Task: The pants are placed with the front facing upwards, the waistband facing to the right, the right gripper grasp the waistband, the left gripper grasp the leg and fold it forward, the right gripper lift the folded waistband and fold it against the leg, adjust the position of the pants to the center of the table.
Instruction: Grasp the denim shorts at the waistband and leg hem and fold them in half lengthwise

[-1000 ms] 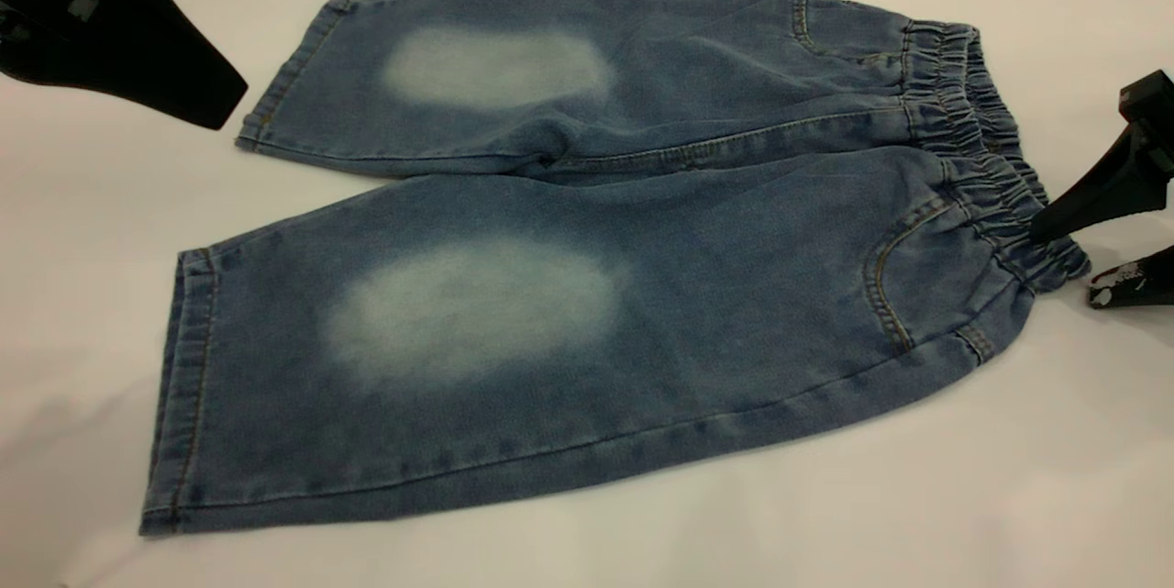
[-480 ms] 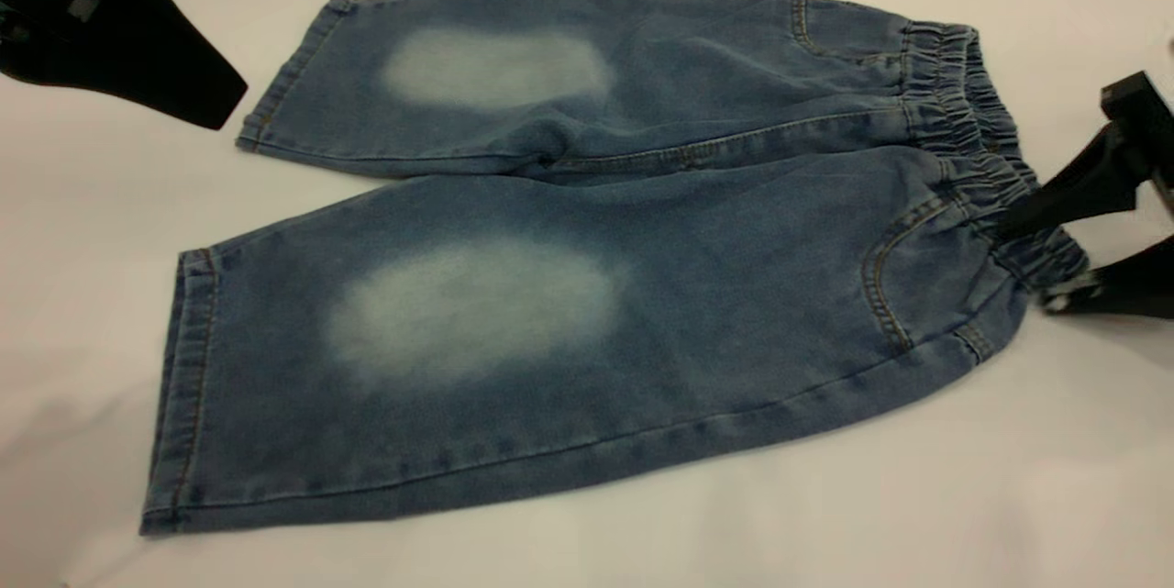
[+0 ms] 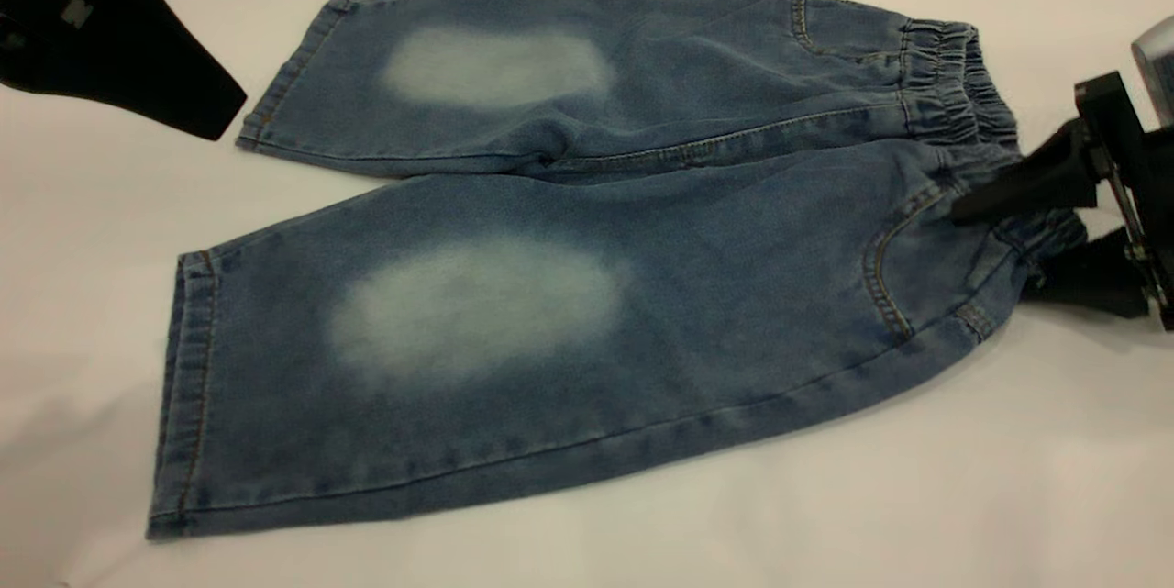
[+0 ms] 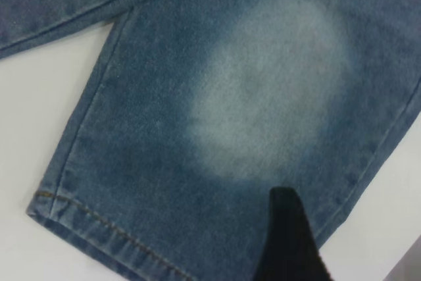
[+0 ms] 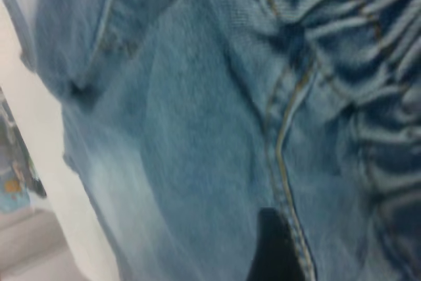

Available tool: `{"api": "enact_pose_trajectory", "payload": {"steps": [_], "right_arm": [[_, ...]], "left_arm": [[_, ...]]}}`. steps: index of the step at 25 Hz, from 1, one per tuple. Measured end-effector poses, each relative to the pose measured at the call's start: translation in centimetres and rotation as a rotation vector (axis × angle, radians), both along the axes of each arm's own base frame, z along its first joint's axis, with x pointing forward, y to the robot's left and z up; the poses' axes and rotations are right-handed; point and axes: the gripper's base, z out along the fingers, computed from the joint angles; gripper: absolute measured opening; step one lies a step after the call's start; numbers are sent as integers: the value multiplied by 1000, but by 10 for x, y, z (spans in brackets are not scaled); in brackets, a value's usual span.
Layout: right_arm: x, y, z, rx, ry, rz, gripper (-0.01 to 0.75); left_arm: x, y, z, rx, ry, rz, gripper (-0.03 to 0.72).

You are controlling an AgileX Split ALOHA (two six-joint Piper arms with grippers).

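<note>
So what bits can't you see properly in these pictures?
- Left gripper, exterior view: the picture edge cuts it off, so open or shut is unclear.
- Left wrist view: only one finger shows.
- Right gripper: its lower finger shows, but the tip may be tucked under the waistband of the pants.
- Right wrist view: blurred denim.

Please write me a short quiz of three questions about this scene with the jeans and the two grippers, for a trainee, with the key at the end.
1. True or false: the pants lie flat on the table, not yet folded.
2. Which part of the pants does the right gripper straddle? A) a leg hem B) the elastic waistband C) a faded oval
3. Fill in: the left gripper hovers beyond the hem of the ____ leg, touching no cloth.

Key: 1 true. 2 B; one finger lies on top of the waistband, the other at its edge near the table. 3 far.
</note>
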Motion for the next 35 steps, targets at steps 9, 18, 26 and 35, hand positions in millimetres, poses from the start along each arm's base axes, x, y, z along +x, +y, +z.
{"api": "enact_pose_trajectory", "payload": {"steps": [9, 18, 26, 35], "right_arm": [[6, -6, -1, -59, -48, -38, 385], [4, -6, 0, -70, -44, 1, 384], [7, -21, 12, -269, -27, -8, 370], [6, -21, 12, -274, -30, 11, 342]], "left_arm": [[-1, 0, 0, -1, 8, -4, 430], [-1, 0, 0, -1, 13, -7, 430], [-2, 0, 0, -2, 21, -11, 430], [-2, 0, 0, -2, 21, -12, 430]]}}
